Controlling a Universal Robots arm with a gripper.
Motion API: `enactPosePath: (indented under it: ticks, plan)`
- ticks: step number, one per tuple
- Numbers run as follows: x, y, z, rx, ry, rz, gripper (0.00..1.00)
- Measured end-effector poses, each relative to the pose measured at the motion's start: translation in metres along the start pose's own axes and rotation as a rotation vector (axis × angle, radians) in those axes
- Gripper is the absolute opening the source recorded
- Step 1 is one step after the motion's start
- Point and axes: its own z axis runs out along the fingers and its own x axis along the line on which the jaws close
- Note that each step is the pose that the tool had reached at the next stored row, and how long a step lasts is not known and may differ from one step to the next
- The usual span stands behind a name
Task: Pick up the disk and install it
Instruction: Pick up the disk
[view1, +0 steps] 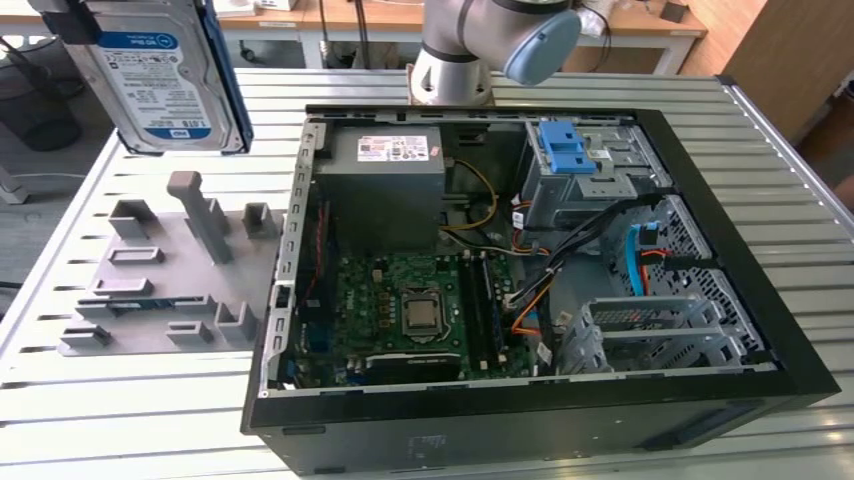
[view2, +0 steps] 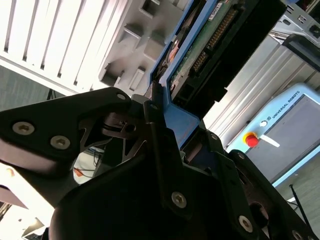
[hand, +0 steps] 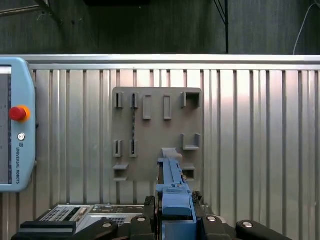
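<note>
Jaws of the gripper (hand: 174, 202) clamp the disk (view1: 167, 75), held above the grey fixture plate (view1: 147, 270) at the exterior view's left. Pickup looks done; installation in the open computer case (view1: 534, 425) remains.

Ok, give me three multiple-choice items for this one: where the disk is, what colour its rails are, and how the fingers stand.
1. Where is the disk?
A. in the drive bay
B. in the air above the grey holder plate, beside the open case
C. flat on the motherboard

2. What colour are its rails?
A. red
B. yellow
C. blue

3. How are the fingers?
A. shut on the disk
B. open, clear of it
C. shut on a cable

1 B: the exterior view shows it held up at that view's left of the case.
2 C: the edges are blue in both wrist views.
3 A: both wrist views show a rail clamped between them.
</note>
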Motion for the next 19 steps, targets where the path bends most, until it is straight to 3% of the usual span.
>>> enactPosePath:
  ticks: [19]
  plan:
    - [0.0091, -0.0220, 0.0000, 0.0000, 0.0000, 0.000, 0.36]
